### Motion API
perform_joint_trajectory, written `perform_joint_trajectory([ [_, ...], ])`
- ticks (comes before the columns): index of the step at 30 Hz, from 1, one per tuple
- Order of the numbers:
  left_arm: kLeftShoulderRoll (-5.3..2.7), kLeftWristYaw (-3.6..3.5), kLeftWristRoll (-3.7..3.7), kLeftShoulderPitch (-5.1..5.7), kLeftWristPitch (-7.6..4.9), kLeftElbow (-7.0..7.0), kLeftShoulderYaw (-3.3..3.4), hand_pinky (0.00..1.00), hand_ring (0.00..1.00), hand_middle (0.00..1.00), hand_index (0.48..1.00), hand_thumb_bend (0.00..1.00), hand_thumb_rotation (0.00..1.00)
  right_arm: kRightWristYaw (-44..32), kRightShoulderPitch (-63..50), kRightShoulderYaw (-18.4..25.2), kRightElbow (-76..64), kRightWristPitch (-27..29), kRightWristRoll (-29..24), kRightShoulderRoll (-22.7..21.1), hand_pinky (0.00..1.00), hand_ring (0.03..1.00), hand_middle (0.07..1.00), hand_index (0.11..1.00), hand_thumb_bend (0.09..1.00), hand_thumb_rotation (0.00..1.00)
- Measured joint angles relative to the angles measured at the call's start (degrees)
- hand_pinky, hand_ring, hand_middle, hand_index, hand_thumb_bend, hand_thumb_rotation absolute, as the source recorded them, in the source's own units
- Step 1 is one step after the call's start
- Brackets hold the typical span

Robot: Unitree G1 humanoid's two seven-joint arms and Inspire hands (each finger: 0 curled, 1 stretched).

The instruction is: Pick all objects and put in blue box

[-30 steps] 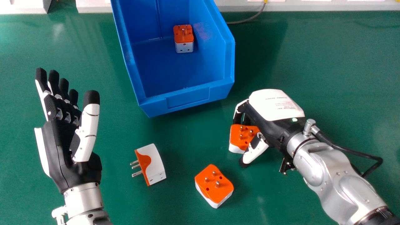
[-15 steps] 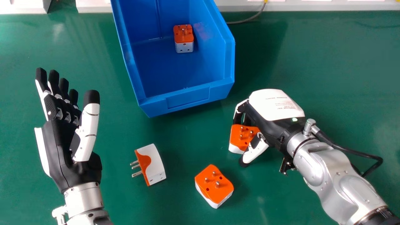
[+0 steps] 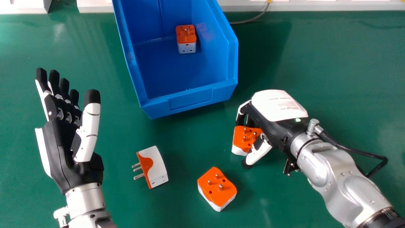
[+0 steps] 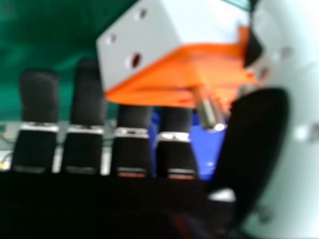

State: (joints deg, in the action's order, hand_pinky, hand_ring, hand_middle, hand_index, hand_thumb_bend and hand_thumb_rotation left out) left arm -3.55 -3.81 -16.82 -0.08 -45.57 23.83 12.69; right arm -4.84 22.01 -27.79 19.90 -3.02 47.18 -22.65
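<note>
- The right hand [image 3: 280, 106] had its fingers bent around the near plug [image 3: 239, 143], with its thumb on the side closer to the robot. I could not tell how tight the squeeze was.
- That plug was outside the blue box [image 3: 190, 100], near its front right corner, with its pins up. I could not tell if it touched the green table [image 3: 332, 63].
- The best way, I think, was to squeeze the white sides evenly and keep the thumb off the pins. A loose squeeze could have let the plug twist or slip.
- It needed to go straight up first, then over to the box. Going sideways too soon could have bumped the front wall.
- The front and right edges of the box were the ones to watch. The floor inside had room on the robot's side of the boxed plug [image 3: 186, 39].
- The middle plug [image 3: 218, 190] stood pins up near the thumb, so a low swing could have knocked it.
- The tipped plug [image 3: 155, 166] lay farther left, pins sideways.
- The left hand [image 3: 61, 152] was at the left, fingers straight, holding nothing, well apart from the lifting path.
</note>
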Motion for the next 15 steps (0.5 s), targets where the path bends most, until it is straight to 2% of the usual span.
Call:
perform_joint_trajectory([
  [5, 0.00, -0.27, -0.10, -0.06, 0.00, 0.00, 0.00, 1.00, 1.00, 1.00, 1.000, 0.64, 0.41, 0.0, 0.0, 0.1, 0.0, 0.2, 0.0, -0.1, 0.33, 0.395, 0.488, 0.541, 0.513, 0.00],
  [8, 0.00, -0.72, -0.32, -0.06, 0.00, -0.01, 0.00, 1.00, 1.00, 1.00, 1.000, 0.64, 0.41, 0.1, -0.2, 0.2, -0.1, 0.1, -0.1, -0.1, 0.33, 0.395, 0.488, 0.539, 0.513, 0.00],
  [15, 0.00, -0.61, 0.02, -0.05, -0.01, -0.01, 0.05, 1.00, 1.00, 1.00, 1.000, 0.64, 0.40, 2.1, -0.8, 0.3, -0.2, 0.7, -0.1, -0.2, 0.33, 0.393, 0.483, 0.539, 0.512, 0.00],
])
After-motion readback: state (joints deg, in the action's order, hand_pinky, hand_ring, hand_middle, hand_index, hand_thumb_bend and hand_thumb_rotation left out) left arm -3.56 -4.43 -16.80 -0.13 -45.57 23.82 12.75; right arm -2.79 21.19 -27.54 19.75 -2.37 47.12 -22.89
